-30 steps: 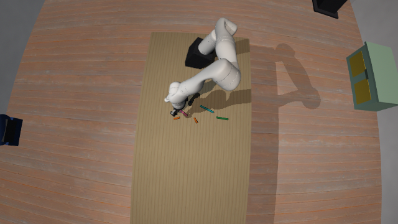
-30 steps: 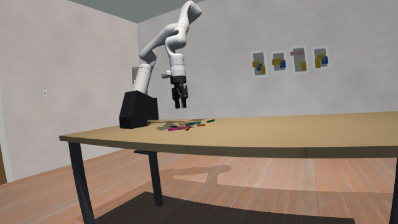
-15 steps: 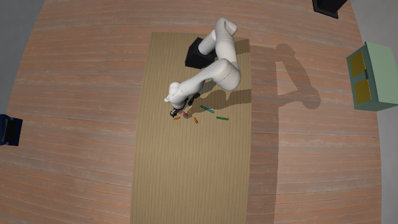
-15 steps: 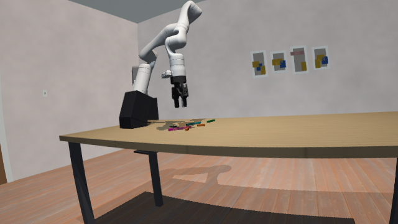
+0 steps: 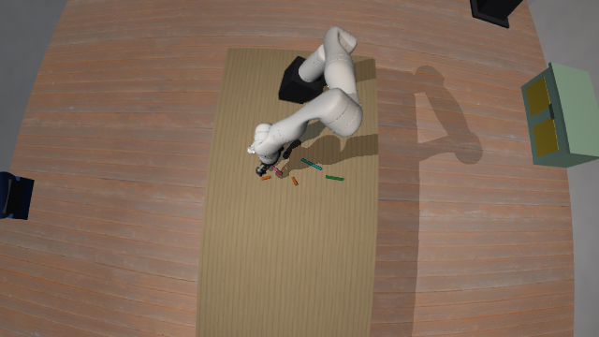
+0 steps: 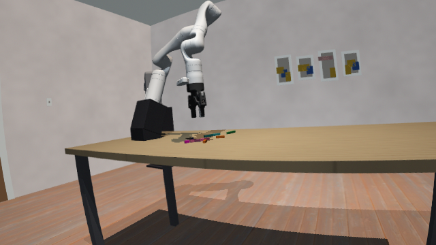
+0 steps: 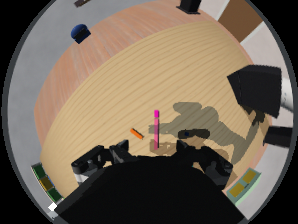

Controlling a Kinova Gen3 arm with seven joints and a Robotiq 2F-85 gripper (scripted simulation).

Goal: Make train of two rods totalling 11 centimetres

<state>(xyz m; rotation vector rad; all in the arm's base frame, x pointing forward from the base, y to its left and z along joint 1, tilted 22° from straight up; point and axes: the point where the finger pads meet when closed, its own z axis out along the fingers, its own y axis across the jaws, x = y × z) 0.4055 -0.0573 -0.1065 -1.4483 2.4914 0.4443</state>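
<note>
A pink rod [image 7: 157, 136] lies flat on the table with a short magenta rod [image 7: 157, 115] at its far end, in one line with it. The pair also shows in the side view [image 6: 195, 140] and partly under the arm in the overhead view [image 5: 276, 170]. My gripper [image 6: 197, 115] is open and empty, hanging well above this pair. In the wrist view its fingers spread to either side of the pink rod's near end.
An orange rod [image 5: 266, 178] lies just left of the pair and a second orange rod [image 5: 295, 181] to the right. A turquoise rod [image 5: 311, 164] and a green rod [image 5: 334, 178] lie farther right. The arm's black base [image 5: 299, 86] stands at the back.
</note>
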